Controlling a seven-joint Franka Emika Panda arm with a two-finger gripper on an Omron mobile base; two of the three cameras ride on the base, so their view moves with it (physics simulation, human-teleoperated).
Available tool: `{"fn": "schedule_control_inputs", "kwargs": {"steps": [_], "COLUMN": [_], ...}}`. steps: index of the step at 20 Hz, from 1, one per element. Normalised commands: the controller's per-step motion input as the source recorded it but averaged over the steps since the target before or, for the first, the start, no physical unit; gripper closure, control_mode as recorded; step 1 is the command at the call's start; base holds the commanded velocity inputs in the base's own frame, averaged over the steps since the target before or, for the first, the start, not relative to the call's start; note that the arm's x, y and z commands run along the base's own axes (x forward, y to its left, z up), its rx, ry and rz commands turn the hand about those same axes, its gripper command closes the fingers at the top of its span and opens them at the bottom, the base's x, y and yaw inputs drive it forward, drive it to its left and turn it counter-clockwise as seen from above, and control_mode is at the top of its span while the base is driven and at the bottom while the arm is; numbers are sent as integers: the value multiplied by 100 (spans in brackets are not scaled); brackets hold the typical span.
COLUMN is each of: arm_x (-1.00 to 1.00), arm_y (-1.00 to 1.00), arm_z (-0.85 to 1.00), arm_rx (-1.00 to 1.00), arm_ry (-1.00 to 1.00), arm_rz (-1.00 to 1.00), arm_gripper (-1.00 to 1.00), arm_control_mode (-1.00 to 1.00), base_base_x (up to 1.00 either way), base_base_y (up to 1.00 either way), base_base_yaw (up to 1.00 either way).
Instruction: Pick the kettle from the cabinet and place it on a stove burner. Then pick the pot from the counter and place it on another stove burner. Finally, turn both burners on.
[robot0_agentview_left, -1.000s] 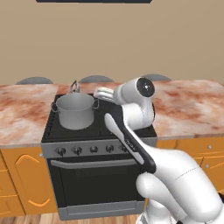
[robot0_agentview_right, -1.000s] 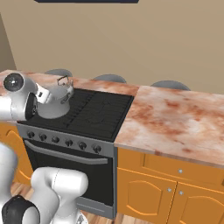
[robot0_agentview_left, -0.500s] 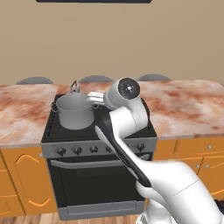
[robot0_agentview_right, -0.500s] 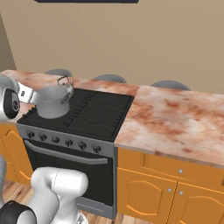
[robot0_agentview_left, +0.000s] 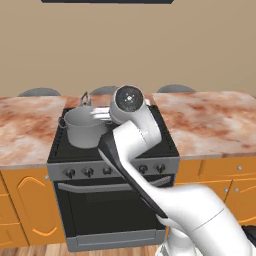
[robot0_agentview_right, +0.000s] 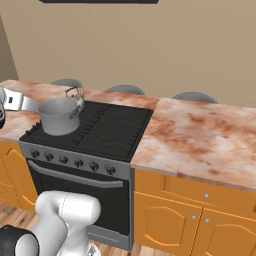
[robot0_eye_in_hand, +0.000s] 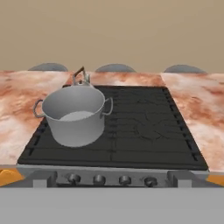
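Note:
The wide grey pot (robot0_eye_in_hand: 76, 116) (robot0_agentview_left: 84, 129) (robot0_agentview_right: 59, 116) stands on the front left burner of the black stove (robot0_eye_in_hand: 144, 127). Right behind it, on the back left burner, sits the small kettle (robot0_eye_in_hand: 81, 78) (robot0_agentview_left: 85, 99) (robot0_agentview_right: 74, 93) with its loop handle up. My gripper (robot0_agentview_left: 101, 114) (robot0_agentview_right: 19, 102) hangs in front of the stove above the knob strip (robot0_eye_in_hand: 112, 179), facing the back wall. It is open and holds nothing. Its fingertips are visible left of the wrist. The cabinet is out of view.
Marbled counter (robot0_agentview_left: 210, 120) (robot0_agentview_right: 200, 135) flanks the stove on both sides, with orange fronts (robot0_agentview_right: 170, 215) below. Several knobs (robot0_agentview_left: 88, 172) line the steel strip. Grey chair backs (robot0_eye_in_hand: 114, 68) rise behind the counter. The right burners (robot0_agentview_right: 117, 127) are bare.
The arm's wrist has swung leftward across the stove front and the hand has moved closer to the pot. Pot and kettle have not moved.

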Motion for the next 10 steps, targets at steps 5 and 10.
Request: {"fn": "schedule_control_inputs", "kwargs": {"steps": [5, 10], "arm_x": [-16, -30], "arm_y": [5, 0], "arm_z": [8, 0], "arm_rx": [-21, -18], "arm_ry": [2, 3], "arm_rz": [5, 7], "arm_gripper": [-100, -100], "arm_control_mode": [-100, -100], "base_base_x": [0, 0], "base_base_y": [0, 0], "base_base_yaw": [0, 0]}}
